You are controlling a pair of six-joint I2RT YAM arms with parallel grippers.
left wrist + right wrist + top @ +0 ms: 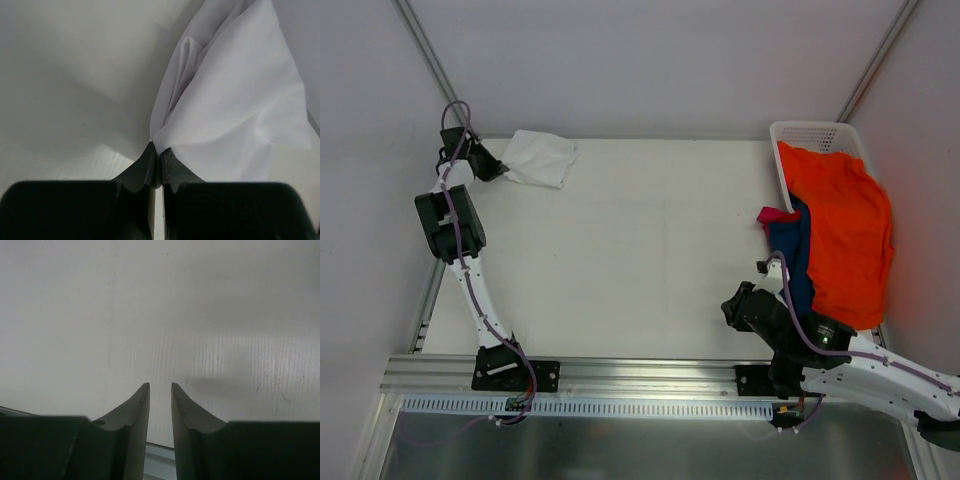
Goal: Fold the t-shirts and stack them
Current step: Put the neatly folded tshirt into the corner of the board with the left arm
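Note:
A folded white t-shirt [542, 158] lies at the table's far left corner. My left gripper [498, 172] is shut on its left edge. In the left wrist view the cloth [235, 110] fans up and to the right from the pinched fingertips of that gripper [159, 148]. An orange t-shirt [845, 230] drapes over the basket at the right, with a navy one [798, 250] and a bit of magenta one [775, 214] showing beside it. My right gripper [730, 305] sits low near the front right, open a little with only bare table between its jaws [160, 385].
The white lattice basket [810, 132] stands along the right edge under the coloured shirts. Grey walls close in on the table at the back and both sides. A metal rail [640, 375] runs along the front by the arm bases.

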